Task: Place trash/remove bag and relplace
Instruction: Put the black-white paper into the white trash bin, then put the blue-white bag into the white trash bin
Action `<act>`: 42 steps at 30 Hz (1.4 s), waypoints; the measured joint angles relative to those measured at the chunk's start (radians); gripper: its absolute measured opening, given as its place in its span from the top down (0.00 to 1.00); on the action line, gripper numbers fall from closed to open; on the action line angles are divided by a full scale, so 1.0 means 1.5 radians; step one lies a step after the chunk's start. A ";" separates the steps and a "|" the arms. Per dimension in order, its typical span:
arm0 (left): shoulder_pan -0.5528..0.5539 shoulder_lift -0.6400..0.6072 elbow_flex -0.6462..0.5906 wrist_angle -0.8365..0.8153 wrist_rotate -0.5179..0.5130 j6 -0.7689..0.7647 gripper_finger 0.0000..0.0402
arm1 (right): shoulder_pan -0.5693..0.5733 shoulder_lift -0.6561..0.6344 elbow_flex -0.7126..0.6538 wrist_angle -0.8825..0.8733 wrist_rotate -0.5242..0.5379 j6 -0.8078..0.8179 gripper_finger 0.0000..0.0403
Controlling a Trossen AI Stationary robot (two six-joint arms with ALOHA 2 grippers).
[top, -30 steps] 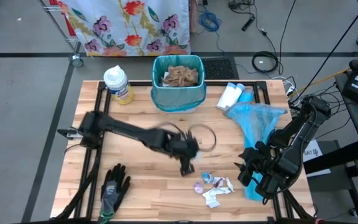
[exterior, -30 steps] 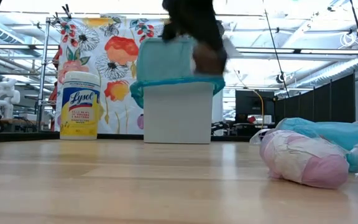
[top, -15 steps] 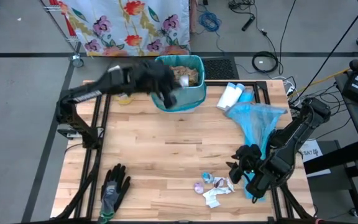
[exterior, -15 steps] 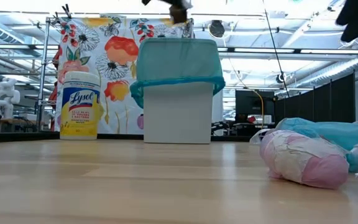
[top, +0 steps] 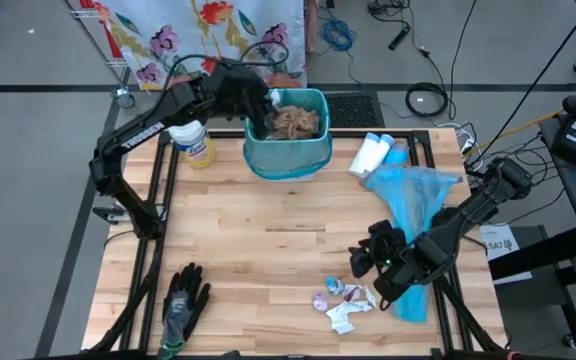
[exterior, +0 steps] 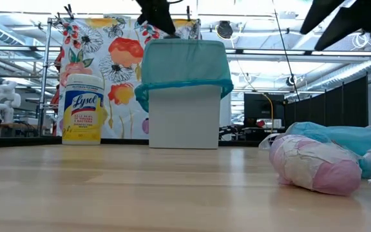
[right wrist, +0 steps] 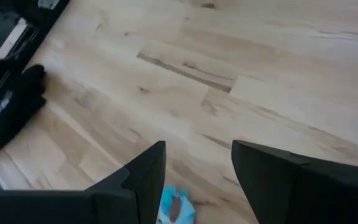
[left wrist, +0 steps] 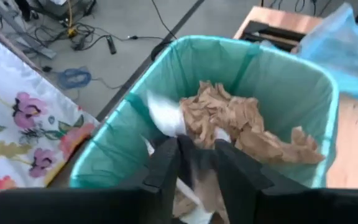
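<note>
Wooden table [top: 268, 250] with teal-lined bin [top: 287, 160] of brown paper towels [top: 292, 122], left gripper [left wrist: 197, 163] parted above, right gripper [right wrist: 197, 180] spread.

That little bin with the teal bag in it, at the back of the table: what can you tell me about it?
The bin is a small white box lined with a thin teal plastic bag, whose top is folded down over the rim. It stands upright at the back edge of the wooden table, beside a Lysol wipes tub. Inside lie crumpled brown paper towels and a white tissue scrap. The left gripper hovers just above its opening.
</note>
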 joint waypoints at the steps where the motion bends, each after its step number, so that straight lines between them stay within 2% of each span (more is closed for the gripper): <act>1: 0.003 0.000 0.000 -0.003 0.000 0.013 0.70 | -0.005 0.000 0.000 0.001 0.000 -0.001 0.56; 7: -0.002 -0.007 0.000 -0.046 0.001 0.049 0.66 | -0.032 0.000 0.000 0.021 -0.001 -0.024 0.56; 12: -0.025 -0.030 -0.013 -0.083 0.127 0.012 0.66 | -0.051 0.000 0.000 0.130 -0.022 -0.193 0.56; 15: -0.046 -0.064 -0.059 -0.085 0.142 -0.024 0.66 | -0.067 0.000 0.000 0.184 -0.035 -0.298 0.56; 22: -0.145 -0.197 -0.247 -0.019 0.047 -0.177 0.66 | -0.115 -0.001 0.000 0.205 -0.183 -0.452 0.56; 30: -0.334 -0.336 -0.460 0.054 -0.095 -0.439 0.66 | -0.136 0.019 0.000 0.205 -0.326 -0.524 0.58; 37: -0.521 -0.360 -0.582 0.079 -0.223 -0.682 0.66 | -0.136 0.108 0.000 0.208 -0.405 -0.553 0.65; 42: -0.638 -0.348 -0.646 0.127 -0.296 -0.827 0.66 | -0.135 0.165 0.000 0.227 -0.424 -0.554 0.67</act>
